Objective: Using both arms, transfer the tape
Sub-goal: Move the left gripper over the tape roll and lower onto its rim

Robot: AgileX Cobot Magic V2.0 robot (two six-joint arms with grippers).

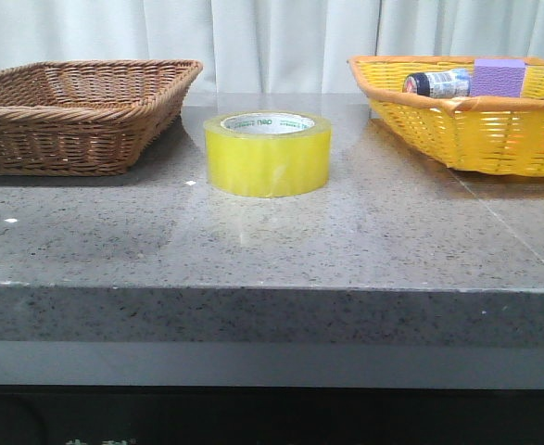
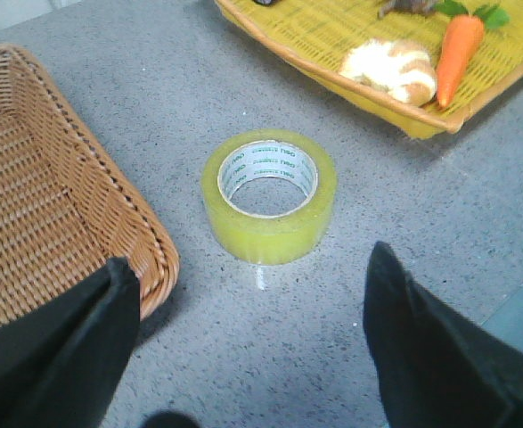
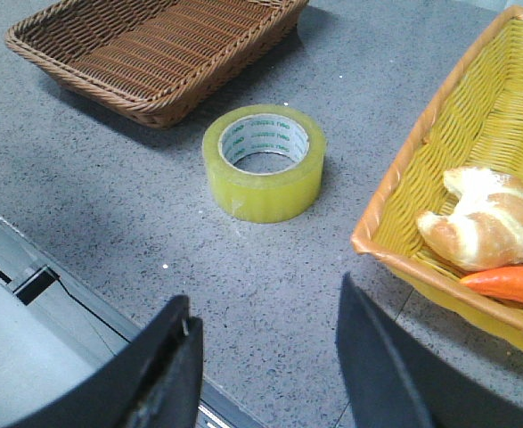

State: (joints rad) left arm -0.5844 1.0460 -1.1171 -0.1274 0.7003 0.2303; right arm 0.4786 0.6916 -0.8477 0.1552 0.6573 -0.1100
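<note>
Front view shows you the tape (image 1: 268,154) lying flat, core upward, at centre frame on the grey table (image 1: 253,250), between the brown wicker basket (image 1: 77,116) at upper left and the yellow basket (image 1: 466,125) at upper right. Neither arm appears there. You see the left hand (image 2: 243,343) with fingers spread apart above the table, holding nothing. Likewise the right hand (image 3: 265,357) stands open and empty, apart from the tape.
</note>
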